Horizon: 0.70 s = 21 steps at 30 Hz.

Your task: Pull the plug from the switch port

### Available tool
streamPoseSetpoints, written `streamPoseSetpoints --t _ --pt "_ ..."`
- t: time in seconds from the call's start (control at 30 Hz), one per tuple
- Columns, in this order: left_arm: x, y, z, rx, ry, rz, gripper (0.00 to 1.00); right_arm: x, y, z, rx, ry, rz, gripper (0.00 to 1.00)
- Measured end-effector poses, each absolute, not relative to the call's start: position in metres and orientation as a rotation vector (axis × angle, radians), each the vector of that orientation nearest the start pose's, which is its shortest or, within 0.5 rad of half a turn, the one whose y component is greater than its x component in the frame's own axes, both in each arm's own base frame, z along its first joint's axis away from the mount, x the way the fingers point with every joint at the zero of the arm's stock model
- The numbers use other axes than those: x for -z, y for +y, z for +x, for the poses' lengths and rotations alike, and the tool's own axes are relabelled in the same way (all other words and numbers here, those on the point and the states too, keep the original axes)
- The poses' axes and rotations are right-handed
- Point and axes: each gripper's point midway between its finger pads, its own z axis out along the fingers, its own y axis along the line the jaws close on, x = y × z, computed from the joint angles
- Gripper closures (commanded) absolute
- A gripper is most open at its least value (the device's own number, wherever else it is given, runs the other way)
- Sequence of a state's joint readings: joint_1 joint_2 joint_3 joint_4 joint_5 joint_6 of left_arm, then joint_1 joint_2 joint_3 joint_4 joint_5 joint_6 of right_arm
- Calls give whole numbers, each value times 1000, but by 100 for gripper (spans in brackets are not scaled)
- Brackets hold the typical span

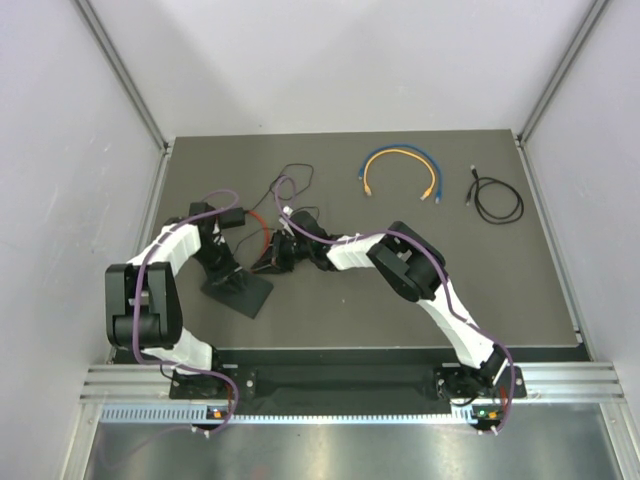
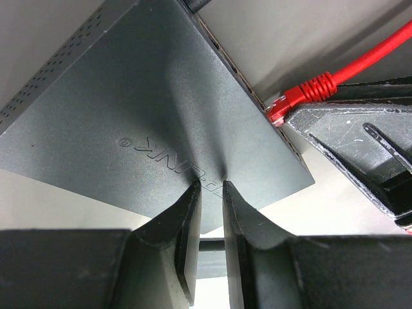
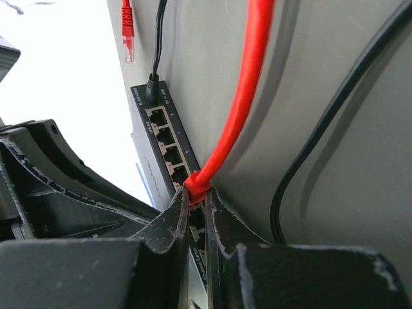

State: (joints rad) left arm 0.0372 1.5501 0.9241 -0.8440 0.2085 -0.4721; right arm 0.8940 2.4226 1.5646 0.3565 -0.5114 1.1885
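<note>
1. The switch [image 2: 148, 103] is shown as a flat dark slab with an embossed logo.
2. Its top is touched by the left gripper [image 2: 211, 188].
3. A red plug [image 2: 283, 106] is seen at its right side, with the red cable [image 2: 373, 55] led up-right.
4. A scuffed finger [image 2: 347, 138] of the right gripper is placed against the plug.

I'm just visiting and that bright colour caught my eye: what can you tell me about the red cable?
The red cable is a smooth, round, rubbery-looking cord. One ribbed red plug is pushed into the side of the flat black switch, pinched between the right hand's two fingers. From there the cord loops away over the grey table. Its other plug lies loose on the table, connected to nothing.
</note>
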Motion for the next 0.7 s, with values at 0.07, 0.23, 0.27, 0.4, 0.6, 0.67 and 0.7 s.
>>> streamPoseSetpoints --t 0.07,0.23,0.27,0.4,0.6,0.67,0.7 --pt "-38 -46 237 341 2981 -765 74 -29 542 283 -1635 2541 9 100" --pt "-38 -45 237 334 2988 -780 73 -30 544 283 -1708 2522 116 100" --pt "-38 -45 237 329 2989 -784 73 -30 544 283 -1723 2520 136 100" --pt "-38 -43 237 311 2986 -797 73 -31 548 287 -1779 2479 170 100" --pt "-38 -42 238 299 2982 -807 73 -29 549 292 -1732 2514 166 100" --pt "-37 -41 238 292 2982 -807 73 -30 551 293 -1686 2545 131 100" --pt "-38 -41 239 289 2980 -808 73 -29 551 294 -1655 2555 106 100"
